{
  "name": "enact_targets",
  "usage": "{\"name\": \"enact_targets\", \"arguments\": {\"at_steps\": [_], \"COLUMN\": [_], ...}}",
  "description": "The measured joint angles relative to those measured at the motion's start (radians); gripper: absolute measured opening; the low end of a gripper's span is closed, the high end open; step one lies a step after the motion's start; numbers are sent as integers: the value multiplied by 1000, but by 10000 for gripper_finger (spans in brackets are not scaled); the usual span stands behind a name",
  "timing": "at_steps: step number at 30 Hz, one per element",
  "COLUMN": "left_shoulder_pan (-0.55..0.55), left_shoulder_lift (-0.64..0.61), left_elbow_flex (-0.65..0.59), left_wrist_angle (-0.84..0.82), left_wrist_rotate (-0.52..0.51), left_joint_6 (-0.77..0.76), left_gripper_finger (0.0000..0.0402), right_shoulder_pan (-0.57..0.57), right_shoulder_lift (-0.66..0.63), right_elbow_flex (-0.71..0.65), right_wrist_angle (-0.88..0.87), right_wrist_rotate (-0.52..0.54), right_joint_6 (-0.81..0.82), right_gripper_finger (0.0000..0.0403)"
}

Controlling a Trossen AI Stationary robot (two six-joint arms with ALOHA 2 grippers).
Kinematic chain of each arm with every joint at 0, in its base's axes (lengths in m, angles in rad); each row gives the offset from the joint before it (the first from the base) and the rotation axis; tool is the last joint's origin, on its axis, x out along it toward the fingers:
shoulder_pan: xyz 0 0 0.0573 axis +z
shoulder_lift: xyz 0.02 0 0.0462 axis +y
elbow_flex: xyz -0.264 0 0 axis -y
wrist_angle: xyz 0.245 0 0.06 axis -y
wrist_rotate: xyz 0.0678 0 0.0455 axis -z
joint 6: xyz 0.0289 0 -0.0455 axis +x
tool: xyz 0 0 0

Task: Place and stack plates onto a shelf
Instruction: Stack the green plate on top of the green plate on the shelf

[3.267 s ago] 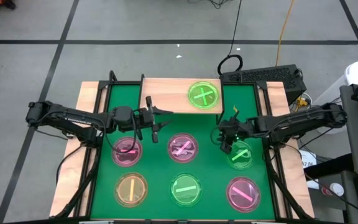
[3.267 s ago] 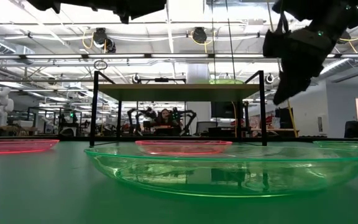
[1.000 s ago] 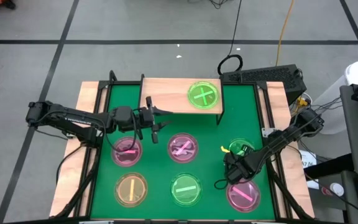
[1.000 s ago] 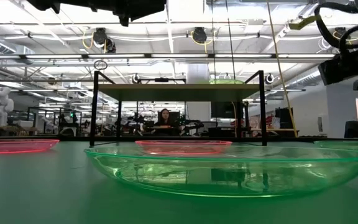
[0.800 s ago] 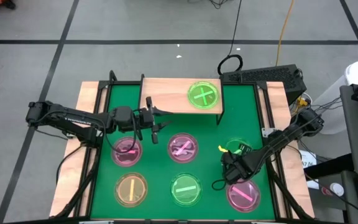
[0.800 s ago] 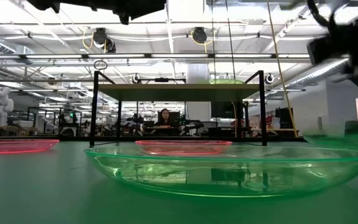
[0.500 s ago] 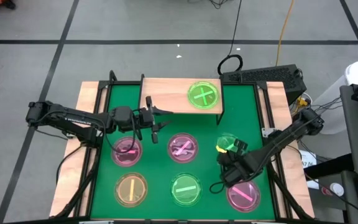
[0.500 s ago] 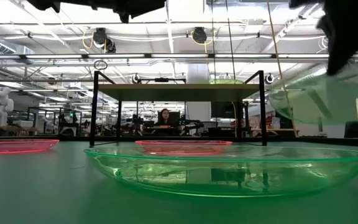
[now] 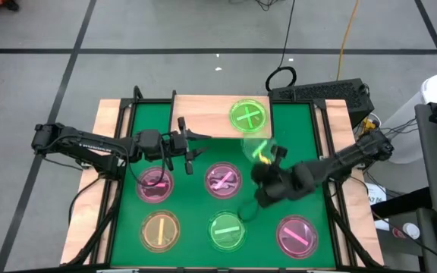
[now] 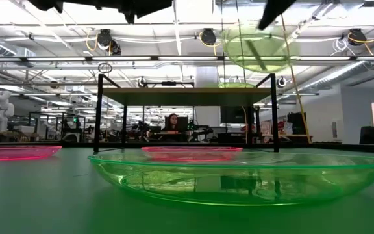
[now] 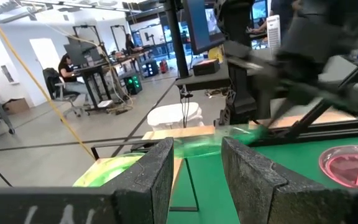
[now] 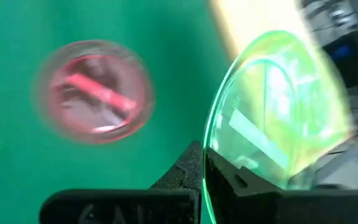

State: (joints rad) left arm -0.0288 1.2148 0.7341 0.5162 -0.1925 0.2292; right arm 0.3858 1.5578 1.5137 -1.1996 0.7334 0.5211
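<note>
The right hand has just lifted a green plate off the counter and swung it inward; a moment ago it was low by the pink plate at the front right corner. Now its fingers pinch the plate's rim, with the plate tilted up on edge, raised above the shelf's height and just short of the wooden shelf. Another green plate already sits on the shelf just beyond the hand, so this one looks headed for stacking there. The left hand waits beside the shelf's front edge with a narrow gap between its fingers, holding nothing.
</note>
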Motion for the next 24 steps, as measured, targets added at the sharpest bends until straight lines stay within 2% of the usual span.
{"name": "enact_targets", "arguments": {"at_steps": [4, 10, 16, 24], "left_shoulder_pan": [0, 0, 2, 2], "left_shoulder_lift": [0, 0, 0, 0], "left_elbow_flex": [0, 0, 0, 0], "left_wrist_angle": [11, 14, 95, 143], "left_wrist_rotate": [0, 0, -1, -1], "left_joint_6": [3, 51, 126, 147], "left_gripper_finger": [143, 143, 143, 143], "right_shoulder_pan": [-155, -321, -372, -373], "right_shoulder_lift": [0, 0, 0, 0], "right_elbow_flex": [2, 2, -11, -75], "right_wrist_angle": [100, 270, 288, 337], "right_wrist_rotate": [16, -55, -81, -85], "right_joint_6": [-211, -442, -456, -413], "right_gripper_finger": [0, 0, 0, 0]}}
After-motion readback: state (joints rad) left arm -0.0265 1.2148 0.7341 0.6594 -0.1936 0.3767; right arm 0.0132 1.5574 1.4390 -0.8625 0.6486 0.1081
